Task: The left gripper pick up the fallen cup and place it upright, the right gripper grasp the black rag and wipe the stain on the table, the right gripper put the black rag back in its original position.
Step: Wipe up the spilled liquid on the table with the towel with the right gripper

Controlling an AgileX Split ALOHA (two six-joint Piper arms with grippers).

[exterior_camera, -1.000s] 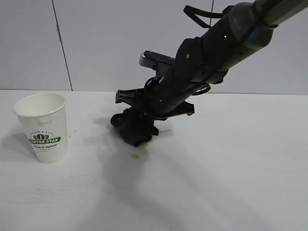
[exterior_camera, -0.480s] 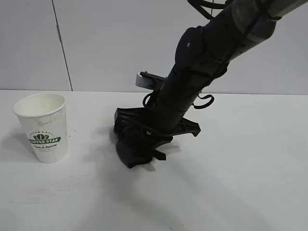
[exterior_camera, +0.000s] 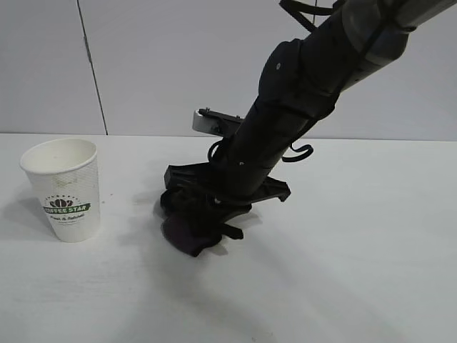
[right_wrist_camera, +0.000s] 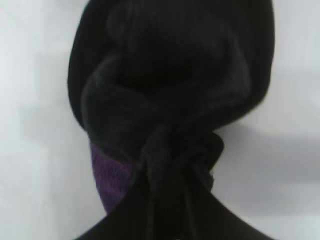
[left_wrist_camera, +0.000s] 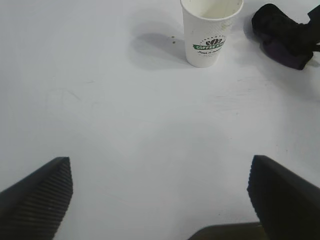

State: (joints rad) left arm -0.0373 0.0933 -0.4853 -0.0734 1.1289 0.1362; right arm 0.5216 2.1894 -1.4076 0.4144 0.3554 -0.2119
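Coffee Star cup (exterior_camera: 64, 187) upright, done; my right gripper (exterior_camera: 207, 214) pinching black rag (exterior_camera: 187, 232), wiping at cup's 3 o'clock; return left.

Right gripper (exterior_camera: 207, 225) clamped on black rag (exterior_camera: 187, 230) against table (exterior_camera: 343, 236), cup (exterior_camera: 66, 189) upright

Textured paper cup (exterior_camera: 66, 187), soft knitted cloth black rag (right_wrist_camera: 165, 95), smooth matte table (exterior_camera: 357, 250).

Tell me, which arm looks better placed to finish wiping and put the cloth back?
The right one. The right gripper is shut on the soft black rag, pressing it onto the plain white table. The left gripper hangs open, off beyond the upright white paper cup.
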